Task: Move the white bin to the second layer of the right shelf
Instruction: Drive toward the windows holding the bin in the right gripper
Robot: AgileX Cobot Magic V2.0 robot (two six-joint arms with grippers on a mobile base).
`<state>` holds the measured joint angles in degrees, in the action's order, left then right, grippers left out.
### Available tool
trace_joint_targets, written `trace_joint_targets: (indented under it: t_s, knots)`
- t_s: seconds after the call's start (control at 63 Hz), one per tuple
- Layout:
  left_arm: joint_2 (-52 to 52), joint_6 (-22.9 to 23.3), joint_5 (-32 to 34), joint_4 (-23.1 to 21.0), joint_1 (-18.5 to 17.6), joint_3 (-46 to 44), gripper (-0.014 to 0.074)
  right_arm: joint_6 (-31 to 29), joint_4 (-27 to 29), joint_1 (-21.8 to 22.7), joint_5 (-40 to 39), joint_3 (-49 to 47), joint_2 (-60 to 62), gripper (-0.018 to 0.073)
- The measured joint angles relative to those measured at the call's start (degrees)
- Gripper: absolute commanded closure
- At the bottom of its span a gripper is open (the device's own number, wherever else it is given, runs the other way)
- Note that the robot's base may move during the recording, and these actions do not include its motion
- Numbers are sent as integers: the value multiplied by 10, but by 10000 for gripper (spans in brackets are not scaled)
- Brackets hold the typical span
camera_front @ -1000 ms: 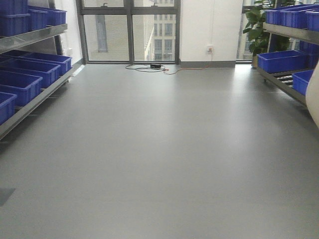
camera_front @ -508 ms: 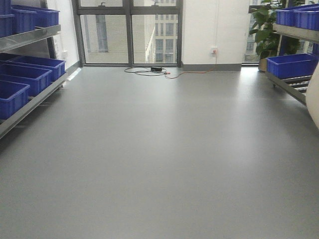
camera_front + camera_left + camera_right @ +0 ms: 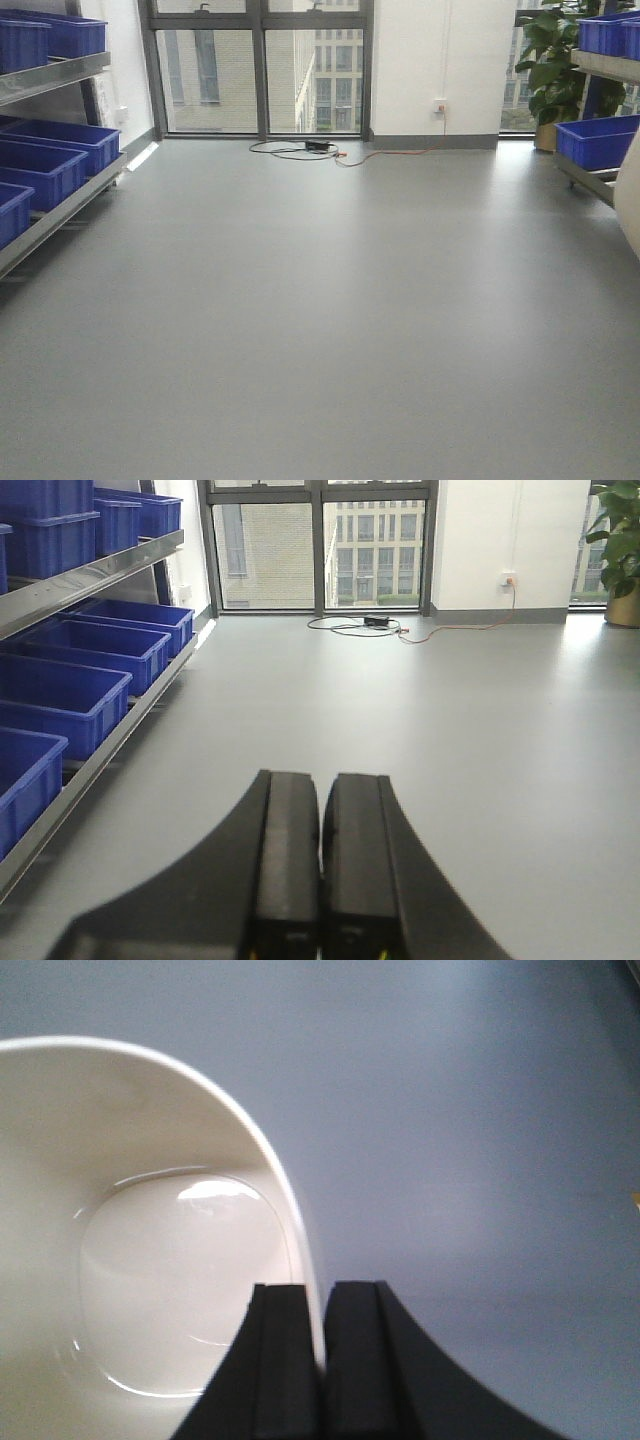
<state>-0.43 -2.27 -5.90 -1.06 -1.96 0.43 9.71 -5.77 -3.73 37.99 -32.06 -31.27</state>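
Note:
The white bin (image 3: 150, 1260) is a glossy cream tub, and the right wrist view looks into its empty inside. My right gripper (image 3: 320, 1290) is shut on the bin's wall, one finger inside and one outside, above grey floor. In the front view only a sliver of the bin (image 3: 633, 200) shows at the right edge. The right shelf (image 3: 586, 178) stands just behind that sliver. Its lower visible level has a steel front bar and carries a blue crate (image 3: 598, 140). My left gripper (image 3: 322, 780) is shut on nothing, held over the floor.
A left rack (image 3: 60, 210) holds several blue crates (image 3: 50, 160) on two levels. More blue crates (image 3: 605, 35) sit on the right shelf's upper level. A potted plant (image 3: 550, 55) stands by the windows (image 3: 262, 70). Cables (image 3: 320, 152) lie on the floor there.
The front view has advanced toward the windows: both racks slid outward toward the frame edges, and less of the right shelf shows. The bin stays in the right gripper.

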Motion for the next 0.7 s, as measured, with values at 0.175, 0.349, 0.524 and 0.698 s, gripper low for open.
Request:
trace_joint_targets:
  t_s: [0.175, 0.349, 0.524, 0.698]
  knots:
    - [0, 0, 0, 0, 0, 0, 512, 0, 0, 0, 0, 0, 0, 507]
    - [0, 0, 0, 0, 0, 0, 512, 0, 0, 0, 0, 0, 0, 507]
    - [0, 0, 0, 0, 0, 0, 512, 0, 0, 0, 0, 0, 0, 507]
    - [0, 0, 0, 0, 0, 0, 512, 0, 0, 0, 0, 0, 0, 507]
